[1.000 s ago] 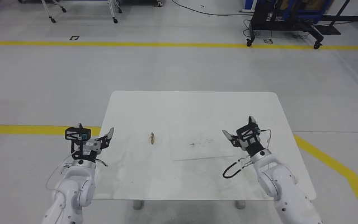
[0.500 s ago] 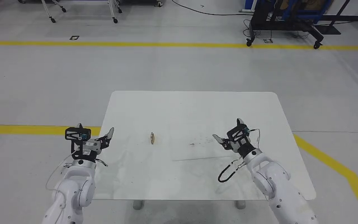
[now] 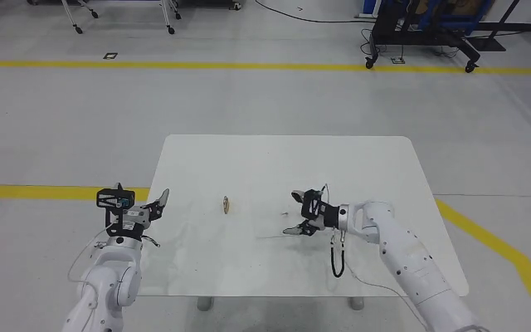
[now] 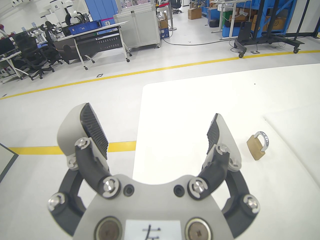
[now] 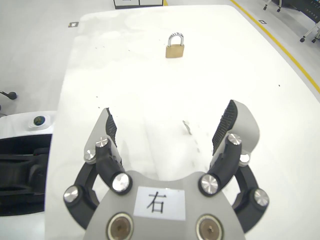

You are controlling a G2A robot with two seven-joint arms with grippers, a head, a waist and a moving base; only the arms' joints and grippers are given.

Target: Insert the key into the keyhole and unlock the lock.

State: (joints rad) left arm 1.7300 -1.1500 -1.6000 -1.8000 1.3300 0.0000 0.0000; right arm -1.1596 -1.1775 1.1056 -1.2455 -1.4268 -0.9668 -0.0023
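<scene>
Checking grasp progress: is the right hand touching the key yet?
Apart. The right wrist view shows the key lying on the table between the fingers of the open right hand, with bare table on either side.

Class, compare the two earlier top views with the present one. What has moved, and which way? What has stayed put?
The right gripper swung in from the table's right side toward its middle and turned to face the lock. It is open, with the key lying between its fingers, and has gripped nothing. The left gripper, lock and key stayed where they were.
</scene>
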